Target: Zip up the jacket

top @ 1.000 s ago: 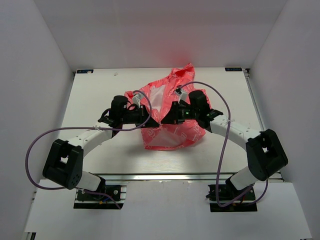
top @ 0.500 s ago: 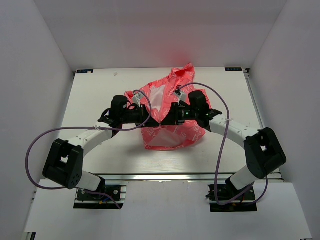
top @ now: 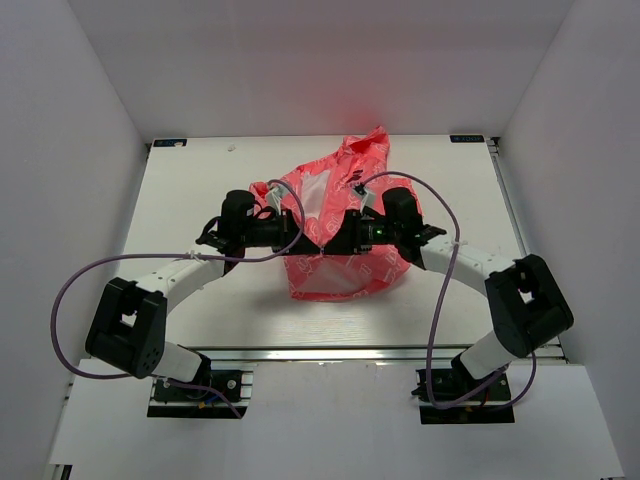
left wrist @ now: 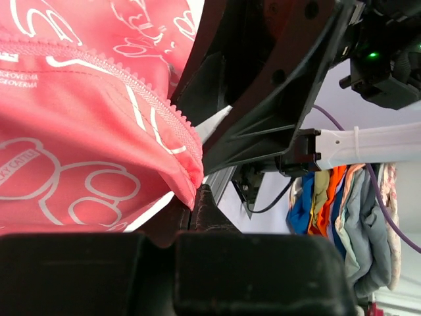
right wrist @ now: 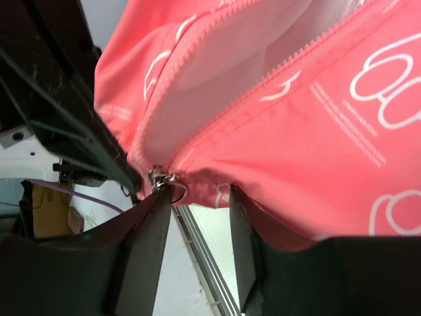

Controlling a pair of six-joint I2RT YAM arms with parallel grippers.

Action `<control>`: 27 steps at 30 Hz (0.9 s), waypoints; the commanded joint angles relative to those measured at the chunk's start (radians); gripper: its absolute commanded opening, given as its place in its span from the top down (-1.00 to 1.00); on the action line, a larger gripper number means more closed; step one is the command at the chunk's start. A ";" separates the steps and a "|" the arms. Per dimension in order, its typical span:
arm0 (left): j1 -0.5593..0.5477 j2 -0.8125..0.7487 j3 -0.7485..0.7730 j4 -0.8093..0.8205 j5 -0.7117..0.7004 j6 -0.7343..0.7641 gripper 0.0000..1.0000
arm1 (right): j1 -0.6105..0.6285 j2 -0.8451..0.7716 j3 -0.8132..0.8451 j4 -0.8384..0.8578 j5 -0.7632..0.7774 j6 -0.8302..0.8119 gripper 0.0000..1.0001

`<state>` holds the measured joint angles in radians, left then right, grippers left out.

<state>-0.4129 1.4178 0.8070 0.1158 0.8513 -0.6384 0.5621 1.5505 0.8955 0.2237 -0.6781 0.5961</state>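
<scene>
In the overhead view the jacket (top: 340, 275) lies crumpled at the middle of the white counter (top: 200, 190). Its pale lining shows at the top of the heap, and one pink tip points toward the upper middle of the frame.

Both arms rise from the bottom edge and bend inward in matching arcs, with their elbows low at the far left and far right. Their forearms angle up toward the centre, and the two hands meet nearly tip to tip over the lower middle of the jacket. A purple cable (top: 75, 300) loops out from each arm.

The left hand (top: 308, 240) reaches in from the left with its wrist level. In its own camera, the left hand (left wrist: 195, 207) has its fingers pressed together and pinching the folded edge of the jacket. A line of zipper teeth (left wrist: 131, 85) runs down to that pinched corner. The black frame of the other hand fills the upper right of this view.

The right hand (top: 336, 240) reaches in from the right. In its own camera, the right hand (right wrist: 198, 197) has its fingers spread with a clear gap between them, and it clamps nothing. The metal zipper pull (right wrist: 166, 180) sits at the bottom of the two zipper tracks, just at the tip of the finger on the left of the frame. Whether it touches that finger cannot be told. Pink fabric drapes over the other finger.
</scene>
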 commanded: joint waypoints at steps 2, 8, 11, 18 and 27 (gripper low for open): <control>-0.006 -0.031 0.008 0.070 0.014 0.040 1.00 | -0.013 -0.119 -0.033 0.109 -0.121 0.004 -0.01; -0.006 -0.036 0.044 0.088 0.057 0.086 1.00 | -0.105 -0.271 -0.089 -0.004 -0.097 -0.039 -0.14; -0.006 -0.025 0.060 0.103 0.101 0.097 1.00 | -0.110 -0.322 -0.110 -0.036 -0.089 -0.068 -0.19; -0.006 0.006 0.081 0.145 0.140 0.083 1.00 | -0.096 -0.241 -0.079 0.005 -0.247 -0.068 -0.18; -0.006 0.007 0.069 0.177 0.135 0.049 1.00 | -0.050 -0.170 -0.050 0.048 -0.201 -0.039 -0.19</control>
<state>-0.4145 1.4357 0.8524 0.2466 0.9516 -0.5789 0.5125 1.3663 0.8032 0.2173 -0.8742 0.5461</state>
